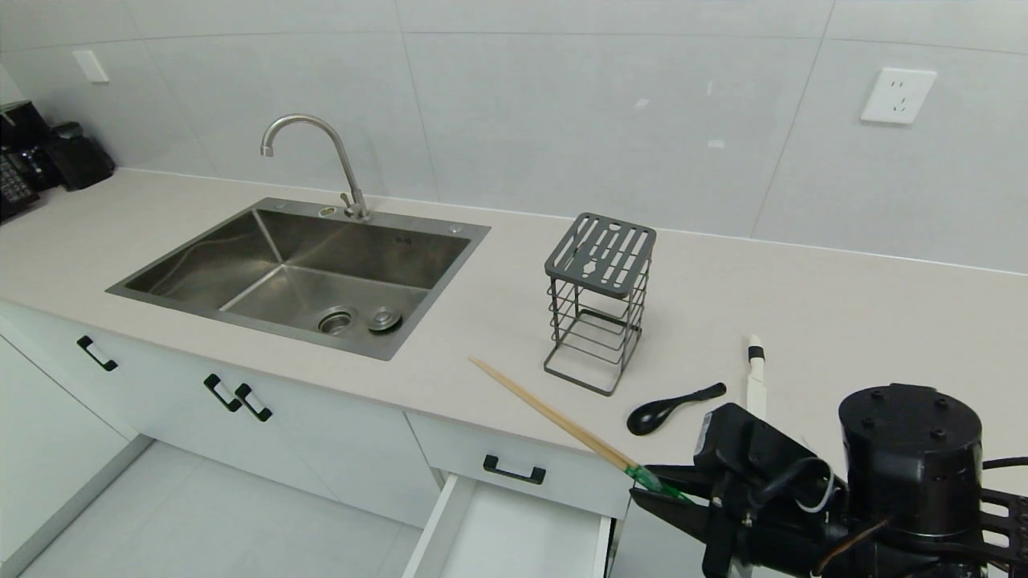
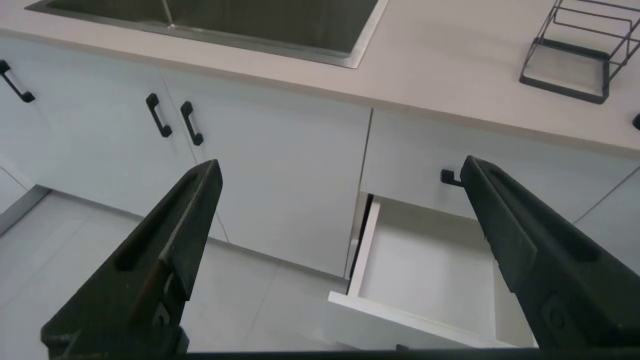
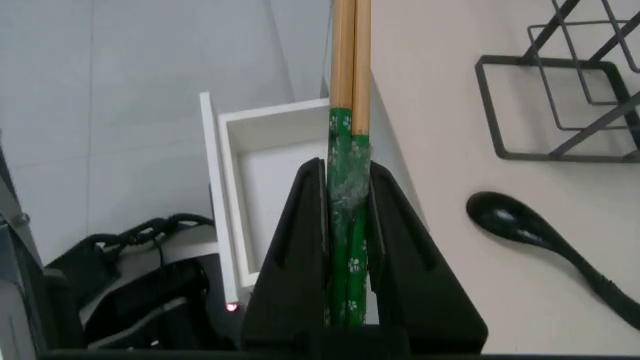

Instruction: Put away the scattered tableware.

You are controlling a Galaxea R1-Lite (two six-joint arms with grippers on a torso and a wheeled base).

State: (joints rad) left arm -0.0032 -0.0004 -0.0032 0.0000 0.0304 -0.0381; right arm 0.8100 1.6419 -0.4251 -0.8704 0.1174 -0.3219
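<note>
Head view — chopsticks (image 1: 554, 416), tips toward sink (image 1: 361, 253)

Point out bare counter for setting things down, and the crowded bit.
Bare: the counter between the sink and the wire rack, the strip behind the rack to the wall, and the open drawer. Crowded: in front and right of the rack, where the black spoon, white utensil and the chopsticks in the right gripper sit close.
</note>
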